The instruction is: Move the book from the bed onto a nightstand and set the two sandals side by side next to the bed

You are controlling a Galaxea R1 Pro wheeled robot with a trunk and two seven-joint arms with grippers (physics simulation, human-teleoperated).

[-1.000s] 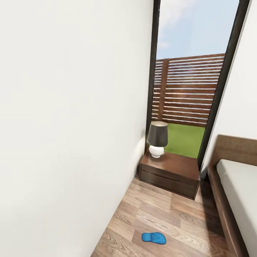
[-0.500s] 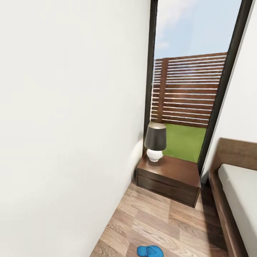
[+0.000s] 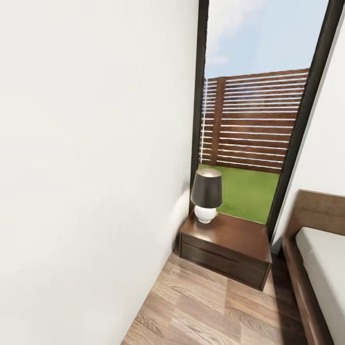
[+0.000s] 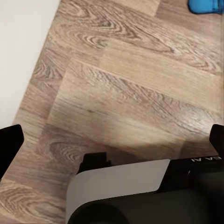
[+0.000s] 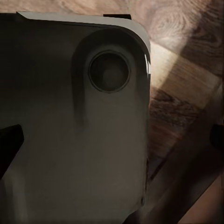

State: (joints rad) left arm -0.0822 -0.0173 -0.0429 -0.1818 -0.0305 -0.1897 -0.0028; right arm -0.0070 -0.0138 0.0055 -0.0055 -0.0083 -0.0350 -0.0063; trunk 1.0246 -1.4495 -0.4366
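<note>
Against the far window, the nightstand [image 3: 225, 249] sits in the corner, its left end near the white wall [image 3: 91, 167], a black-shaded lamp [image 3: 206, 194] standing on its left part. To its right, across a dark gap of floor, the bed [image 3: 321, 268] runs along the right edge of the head view, brown headboard at the far end and pale mattress nearer. Between wall and bed lies a strip of bare wood floor [image 3: 201, 306], narrow at the nightstand and open toward the near side.

The left wrist view looks down on the same planks, with one blue sandal [image 4: 205, 5] cut off by the frame edge, lying flat on the floor well apart from the left claw [image 4: 112, 140]. Its two dark fingertips [image 4: 9, 144] show at opposite edges of that picture, spread wide, nothing between them. The white wall meets the floor at one corner of this view.

The right claw [image 5: 112, 140] also shows dark tips at opposite edges, spread apart, with the robot's grey body [image 5: 70, 121] just past them and floor beyond.
</note>
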